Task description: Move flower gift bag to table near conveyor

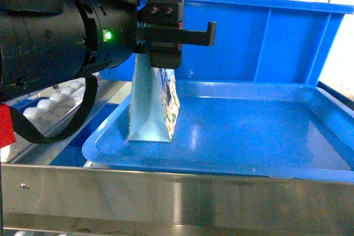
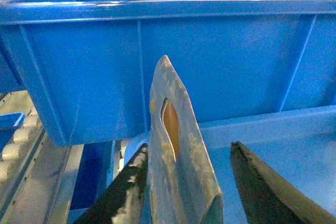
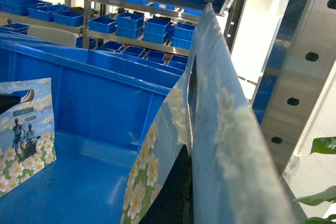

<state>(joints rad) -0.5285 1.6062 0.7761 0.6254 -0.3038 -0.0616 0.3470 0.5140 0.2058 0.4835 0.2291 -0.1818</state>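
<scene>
While upright on the blue tray [image 1: 249, 153] — flower gift bag [image 1: 152, 111], narrow edge forward, between left gripper's [image 2: 189, 192] parted jaws.

From my head camera, the bulky black left arm [image 1: 50, 31] blocked the upper left and hid the top of the pale blue flower-printed paper gift bag [image 1: 150, 109]; its printed face was too edge-on to read. The left gripper [image 2: 186, 187] was cut off by my left wrist picture's bottom edge. A second flowered paper bag [image 3: 220, 145] filled my right wrist view, blurred, so I couldn't tell how the right gripper's jaws stood.
</scene>
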